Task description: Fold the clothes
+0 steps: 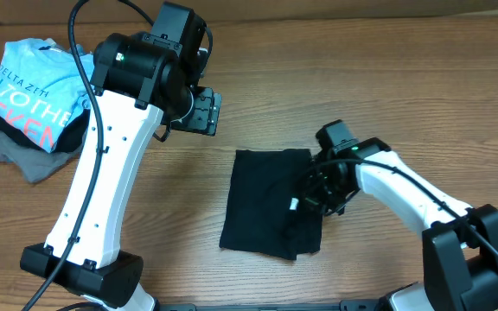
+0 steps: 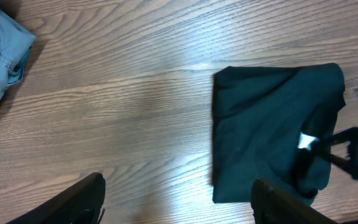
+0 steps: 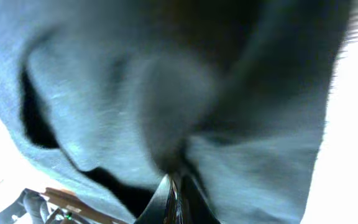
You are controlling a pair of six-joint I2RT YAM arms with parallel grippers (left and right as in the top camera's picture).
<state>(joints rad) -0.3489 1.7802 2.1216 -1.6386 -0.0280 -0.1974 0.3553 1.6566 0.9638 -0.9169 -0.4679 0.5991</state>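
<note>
The clothes (image 1: 262, 199), a black T-shirt, lie folded into a rough rectangle in the middle of the table, with a small white tag (image 1: 293, 205) near the right side. My right gripper (image 1: 311, 197) is at the shirt's right edge. In the right wrist view its jaws (image 3: 176, 177) are pressed together, with the fabric (image 3: 166, 93) bunched at their tips. My left gripper (image 1: 199, 111) hovers up and left of the shirt. It is open (image 2: 179, 199) over bare wood, and the shirt (image 2: 266, 124) lies beside its right finger.
A light blue T-shirt with lettering (image 1: 28, 95) lies on a grey garment (image 1: 24, 160) in a pile at the table's far left; its edge shows in the left wrist view (image 2: 5, 43). The left arm's white link crosses the table's left half.
</note>
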